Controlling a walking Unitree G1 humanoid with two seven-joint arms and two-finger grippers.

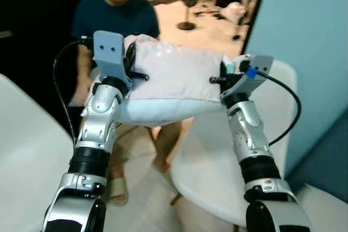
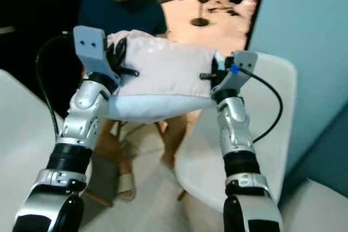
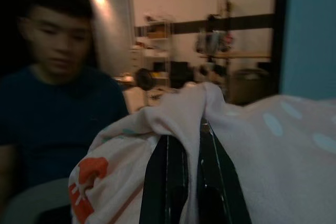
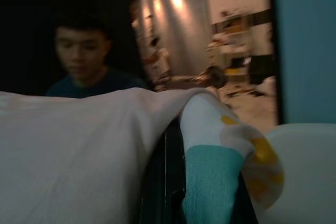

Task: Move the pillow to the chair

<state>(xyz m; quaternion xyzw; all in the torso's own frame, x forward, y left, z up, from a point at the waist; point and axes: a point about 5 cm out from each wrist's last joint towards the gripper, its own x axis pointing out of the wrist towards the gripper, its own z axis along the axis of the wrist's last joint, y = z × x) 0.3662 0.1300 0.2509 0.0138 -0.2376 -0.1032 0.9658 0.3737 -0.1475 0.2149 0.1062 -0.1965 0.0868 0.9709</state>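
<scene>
A pale pink pillow with faint dots and a light blue underside hangs in the air between my two arms. My left gripper is shut on its left edge, the cloth pinched between the black fingers. My right gripper is shut on the right corner, where the cover is teal with yellow spots. The white chair stands below and to the right of the pillow, its seat under my right arm and its back behind the right gripper.
A person in a dark blue shirt sits right behind the pillow, a foot in a sandal on the floor. A white surface lies at my left. A light blue wall stands right. A fan is far back.
</scene>
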